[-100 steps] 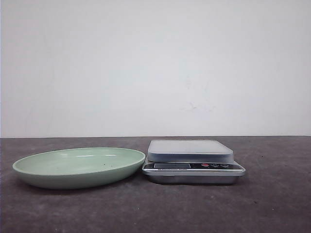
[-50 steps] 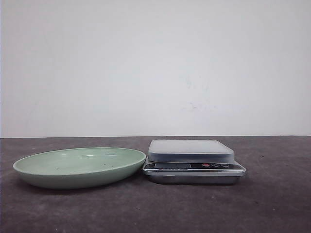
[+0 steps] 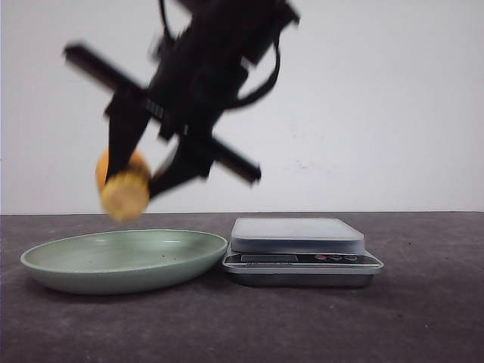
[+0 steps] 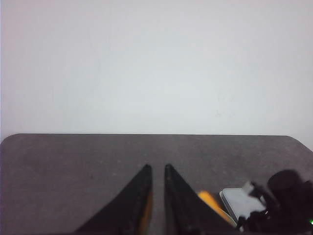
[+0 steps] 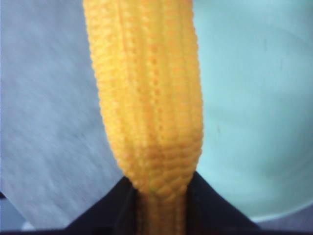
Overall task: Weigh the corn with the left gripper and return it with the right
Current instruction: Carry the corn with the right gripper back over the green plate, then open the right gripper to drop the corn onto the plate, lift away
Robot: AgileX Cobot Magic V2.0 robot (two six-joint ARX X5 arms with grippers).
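Risk of dropping the corn (image 3: 125, 190), pinched only at its end by the right tool (image 3: 140, 178) above the plate (image 3: 53, 274); left tool (image 4: 156, 171) nearly closed, empty.

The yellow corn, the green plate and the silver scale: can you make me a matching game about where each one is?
Things:
1. short yellow-orange ribbed corn cob
2. pale green round plate
3. silver kitchen scale with a grey top

Places:
A. on the table, right of the plate, nothing on it
B. held in the air by the black right end effector
C. on the table, under the corn

Pairs: 1-B, 2-C, 3-A
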